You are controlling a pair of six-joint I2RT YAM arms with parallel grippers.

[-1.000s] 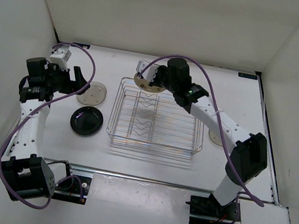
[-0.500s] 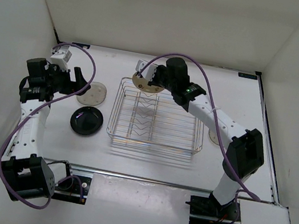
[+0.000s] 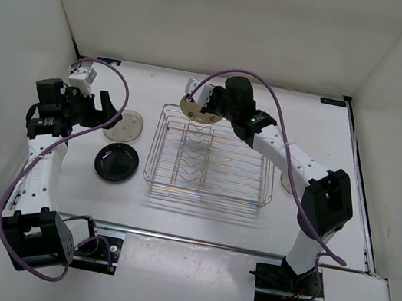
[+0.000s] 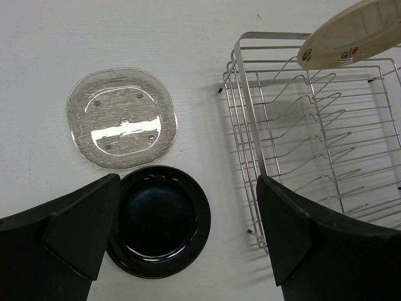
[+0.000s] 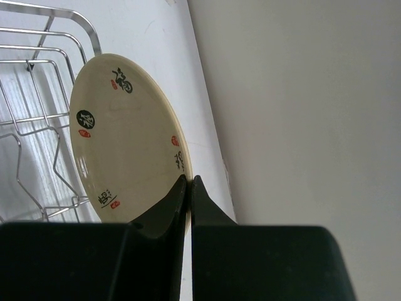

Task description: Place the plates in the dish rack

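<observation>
My right gripper (image 3: 203, 104) is shut on the edge of a tan plate (image 3: 193, 108) with red and black marks (image 5: 122, 135). It holds the plate tilted on edge above the far left corner of the chrome wire dish rack (image 3: 201, 191). My left gripper (image 3: 107, 107) hangs open above the table left of the rack, nothing between its fingers (image 4: 188, 188). Below it lie a glossy black plate (image 4: 160, 219) and, farther back, a translucent grey plate (image 4: 122, 118). Another translucent plate (image 3: 289, 183) peeks out to the right of the rack, partly behind the right arm.
The rack's row of V-shaped dividers (image 4: 326, 125) holds no plates. White walls close in the table at the back and both sides; the back wall (image 5: 301, 94) is near the held plate. Purple cables loop over both arms.
The right arm's elbow has drawn a little left and farther back, with the tan plate staying over the rack's far left corner. The left arm has not moved.
</observation>
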